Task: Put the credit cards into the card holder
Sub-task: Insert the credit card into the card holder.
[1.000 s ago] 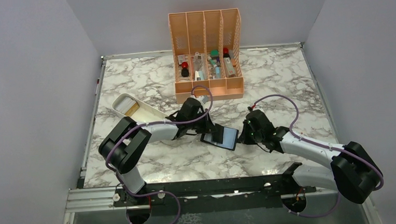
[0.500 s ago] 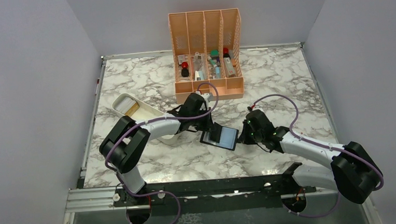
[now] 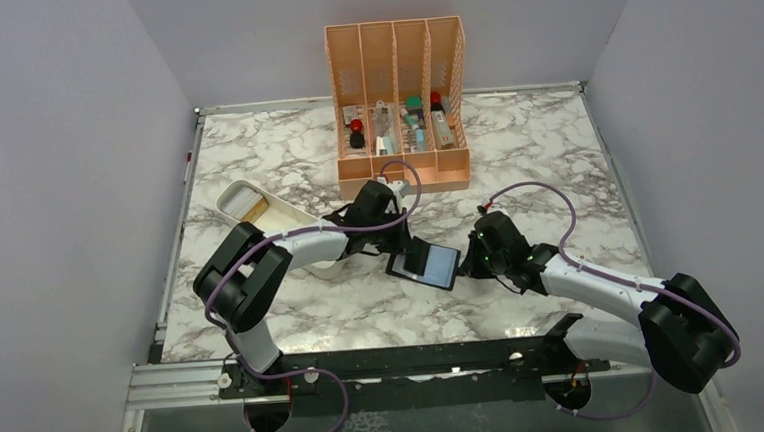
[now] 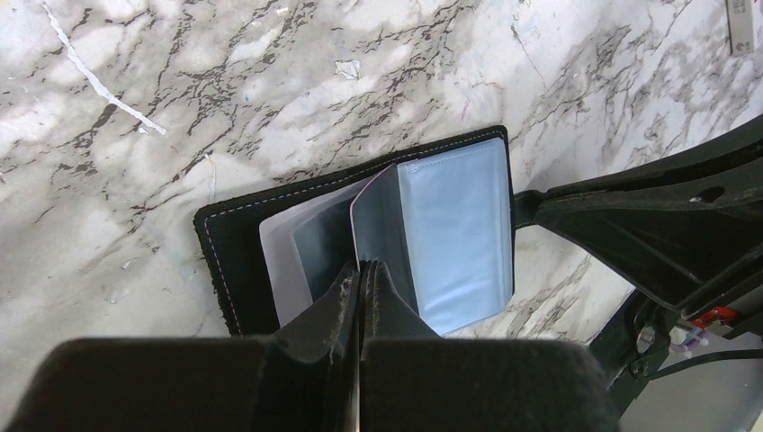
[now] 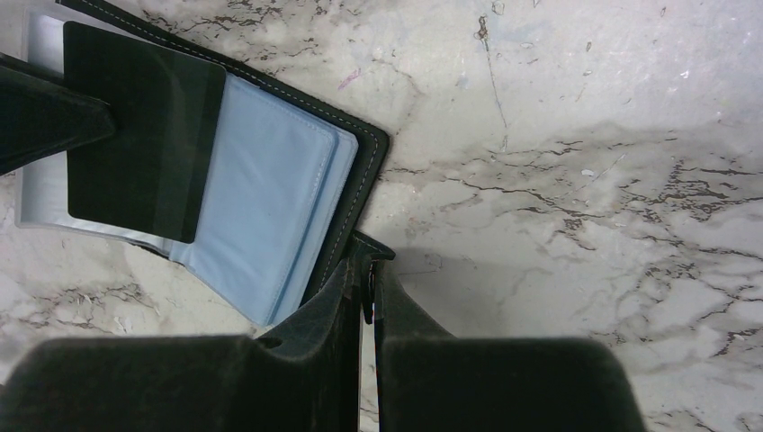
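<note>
You can see a white marble table (image 3: pixel 554 145). At its far edge, near the middle, stands a tall orange rack (image 3: pixel 398 105) with four slots, holding small red, black and green bits. Near the left edge lies a long white tray (image 3: pixel 280 214).

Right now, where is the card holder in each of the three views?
Top external: card holder near frame centre.
Left wrist: mid-frame, lying open.
Right wrist: upper left, running off the left edge.
Shared landmark: the right gripper, pinching the holder's black outer edge.
</note>
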You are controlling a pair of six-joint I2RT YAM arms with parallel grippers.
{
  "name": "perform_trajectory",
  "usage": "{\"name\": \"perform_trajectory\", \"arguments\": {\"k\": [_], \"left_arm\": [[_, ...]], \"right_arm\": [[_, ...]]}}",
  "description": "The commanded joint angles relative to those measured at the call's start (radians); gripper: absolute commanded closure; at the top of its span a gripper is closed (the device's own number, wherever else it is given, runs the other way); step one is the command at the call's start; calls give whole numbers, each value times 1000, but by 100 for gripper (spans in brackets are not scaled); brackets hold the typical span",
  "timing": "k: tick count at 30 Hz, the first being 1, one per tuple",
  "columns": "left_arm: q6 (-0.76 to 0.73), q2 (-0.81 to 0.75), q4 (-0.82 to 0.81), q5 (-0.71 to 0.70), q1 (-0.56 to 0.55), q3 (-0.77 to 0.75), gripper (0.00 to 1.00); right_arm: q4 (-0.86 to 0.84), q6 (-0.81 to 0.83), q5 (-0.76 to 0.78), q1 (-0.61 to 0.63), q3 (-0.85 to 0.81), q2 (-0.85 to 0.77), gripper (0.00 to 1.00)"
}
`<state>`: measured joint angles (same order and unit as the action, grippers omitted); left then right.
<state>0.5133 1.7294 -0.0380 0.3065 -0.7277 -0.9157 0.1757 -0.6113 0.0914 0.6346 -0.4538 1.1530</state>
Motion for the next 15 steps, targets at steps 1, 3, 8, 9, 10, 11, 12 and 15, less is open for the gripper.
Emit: {"name": "perform_trajectory", "arguments": {"k": [1, 3, 8, 9, 10, 11, 12, 15], "left_arm": [[6, 20, 7, 11, -3, 46, 99], [12, 22, 4, 15, -3, 50, 99], [46, 18, -26, 41, -7, 72, 98], [44, 16, -28, 39, -7, 75, 97], [41, 16, -29, 37, -7, 76, 97], [37, 18, -26, 40, -7, 75, 97], [36, 17, -23, 44, -7, 75, 97], [35, 8, -15, 47, -9, 79, 97]], "right_arm": [[10, 2, -22, 2, -20, -7, 99], [10, 1, -22, 2, -22, -6, 99], [12, -2, -21, 1, -23, -8, 99], [12, -3, -22, 2, -22, -9, 99], [11, -5, -24, 2, -20, -10, 99], [10, -5, -25, 2, -20, -11, 99], [8, -6, -25, 2, -18, -10, 99], [10, -7, -26, 2, -17, -10, 99]]}}
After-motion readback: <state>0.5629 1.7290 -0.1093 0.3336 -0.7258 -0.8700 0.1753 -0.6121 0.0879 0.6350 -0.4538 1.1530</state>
